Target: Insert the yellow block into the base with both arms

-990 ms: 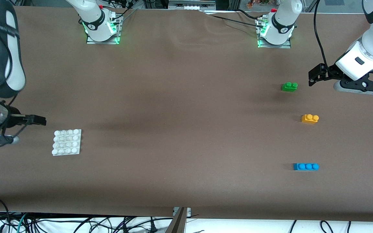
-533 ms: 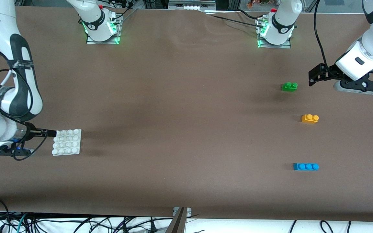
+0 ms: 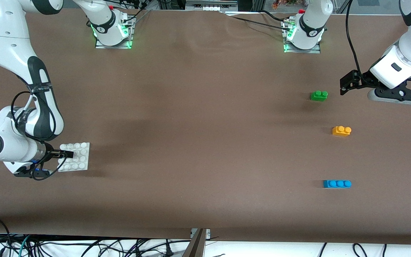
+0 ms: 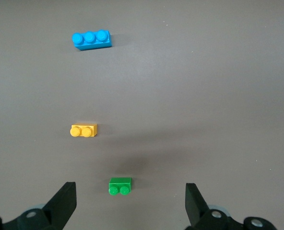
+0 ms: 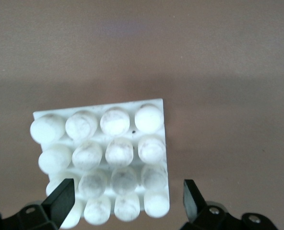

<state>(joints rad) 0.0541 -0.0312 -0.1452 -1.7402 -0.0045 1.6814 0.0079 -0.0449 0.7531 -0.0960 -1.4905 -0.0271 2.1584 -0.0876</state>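
The yellow block (image 3: pixel 341 131) lies on the table toward the left arm's end, and shows in the left wrist view (image 4: pixel 83 130). The white studded base (image 3: pixel 79 161) lies toward the right arm's end. My right gripper (image 3: pixel 68 154) is open and low over the base, at the edge toward the right arm's end. In the right wrist view its fingers (image 5: pixel 60 200) straddle the nearest row of studs of the base (image 5: pixel 103 153), and the gripper (image 5: pixel 126 201) holds nothing. My left gripper (image 3: pixel 347 84) waits open and empty in the air beside the green brick; it also shows in the left wrist view (image 4: pixel 130 203).
A green two-stud brick (image 3: pixel 319 95) lies farther from the front camera than the yellow block, also in the left wrist view (image 4: pixel 119 185). A blue three-stud brick (image 3: pixel 336 184) lies nearer to that camera, also in the left wrist view (image 4: pixel 91 39). The table is covered in brown cloth.
My right arm has swung in from the table's end and its open gripper has moved over the base's edge. The left arm and the bricks have not moved.
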